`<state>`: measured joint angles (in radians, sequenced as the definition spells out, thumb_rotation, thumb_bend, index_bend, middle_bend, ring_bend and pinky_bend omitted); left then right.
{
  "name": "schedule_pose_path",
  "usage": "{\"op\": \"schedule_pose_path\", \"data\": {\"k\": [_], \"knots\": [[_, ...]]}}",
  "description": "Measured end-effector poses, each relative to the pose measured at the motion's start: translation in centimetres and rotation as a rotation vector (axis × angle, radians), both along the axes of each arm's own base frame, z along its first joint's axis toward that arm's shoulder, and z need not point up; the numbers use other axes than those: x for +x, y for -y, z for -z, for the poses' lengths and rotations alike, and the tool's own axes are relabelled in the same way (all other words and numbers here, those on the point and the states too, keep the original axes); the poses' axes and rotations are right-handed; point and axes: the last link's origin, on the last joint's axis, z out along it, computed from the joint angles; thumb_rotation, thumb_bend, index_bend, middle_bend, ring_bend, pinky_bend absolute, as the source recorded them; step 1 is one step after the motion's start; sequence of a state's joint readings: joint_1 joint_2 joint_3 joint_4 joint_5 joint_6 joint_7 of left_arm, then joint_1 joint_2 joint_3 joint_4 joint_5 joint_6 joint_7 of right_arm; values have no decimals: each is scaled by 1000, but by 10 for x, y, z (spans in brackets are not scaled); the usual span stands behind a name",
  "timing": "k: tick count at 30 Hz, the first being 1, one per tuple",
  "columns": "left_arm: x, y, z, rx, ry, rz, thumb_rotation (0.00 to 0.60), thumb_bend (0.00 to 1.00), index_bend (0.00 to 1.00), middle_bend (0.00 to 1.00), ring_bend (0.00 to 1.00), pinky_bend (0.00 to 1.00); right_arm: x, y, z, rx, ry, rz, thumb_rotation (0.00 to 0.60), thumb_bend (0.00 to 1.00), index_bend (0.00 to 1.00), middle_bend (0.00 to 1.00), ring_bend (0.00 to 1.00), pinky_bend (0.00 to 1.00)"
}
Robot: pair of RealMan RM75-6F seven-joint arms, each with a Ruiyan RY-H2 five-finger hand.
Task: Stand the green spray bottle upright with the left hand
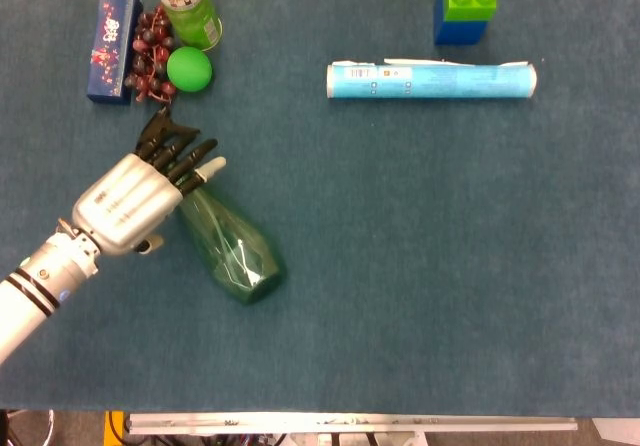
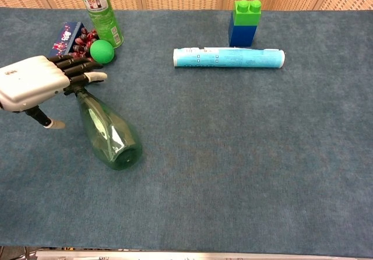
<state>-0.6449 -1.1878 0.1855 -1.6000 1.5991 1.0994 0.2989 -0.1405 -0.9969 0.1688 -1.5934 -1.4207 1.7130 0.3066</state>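
The green spray bottle [image 1: 232, 252] [image 2: 111, 133] lies on its side on the blue cloth, base toward the table's front and neck pointing to the back left. Its black spray head [image 1: 159, 125] sticks out past my fingertips. My left hand [image 1: 128, 202] [image 2: 34, 84] hovers just left of the bottle's neck, palm down, with its fingers stretched out over the neck and its thumb hanging apart below. It holds nothing. My right hand shows in neither view.
At the far left stand a tall green can [image 1: 186, 6], a green ball [image 1: 188, 69], dark grapes [image 1: 147, 52] and a blue box [image 1: 110, 32]. A light blue tube [image 1: 430, 79] lies at the back, with a green-on-blue block [image 1: 467, 6] behind it.
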Motion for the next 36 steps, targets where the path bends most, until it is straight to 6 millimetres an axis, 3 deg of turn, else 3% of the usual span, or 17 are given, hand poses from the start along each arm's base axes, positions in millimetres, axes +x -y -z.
{"op": "schedule_pose_path", "data": {"k": [16,21,29,36], "knots": [[0,-11,33,-88,-46,62,600,27,10,0,0,108,-2,-1,-3,-10,9,4,600,97,485,338,255,359],[6,-13,40,-112,-55,96,600,26,109,18,0,108,-3,-1,-4,-14,14,4,600,96,485,338,255,359],[10,-12,46,-124,-58,118,600,26,318,211,0,108,-4,-1,-5,-15,18,4,600,96,485,338,255,359],[11,-9,48,-135,-66,121,600,27,362,277,11,108,-4,-1,-6,-15,19,5,600,96,484,338,255,359]]}}
